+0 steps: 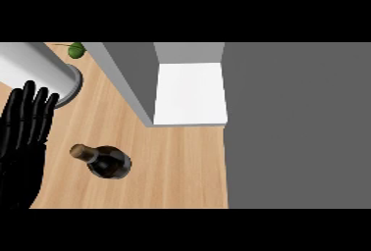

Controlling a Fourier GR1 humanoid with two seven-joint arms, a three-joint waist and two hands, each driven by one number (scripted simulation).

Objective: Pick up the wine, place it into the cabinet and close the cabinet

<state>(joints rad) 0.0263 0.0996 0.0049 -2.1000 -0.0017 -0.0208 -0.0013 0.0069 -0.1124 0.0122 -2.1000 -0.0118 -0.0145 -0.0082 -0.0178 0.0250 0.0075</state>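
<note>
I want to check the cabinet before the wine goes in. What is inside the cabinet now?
The cabinet stands open, and the visible part of its white interior holds nothing. Its wall hides the deeper part. The wine bottle stands on the counter, outside.

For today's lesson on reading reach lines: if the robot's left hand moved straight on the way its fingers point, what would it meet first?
The left hand points up the view, so it would probably meet the white cylinder first, though depth is unclear. The wine bottle lies off that line.

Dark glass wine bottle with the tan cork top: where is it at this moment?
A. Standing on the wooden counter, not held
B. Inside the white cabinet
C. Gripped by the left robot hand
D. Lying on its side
A: the dark glass wine bottle stands on the light wooden counter, apart from the open left robot hand.
</note>
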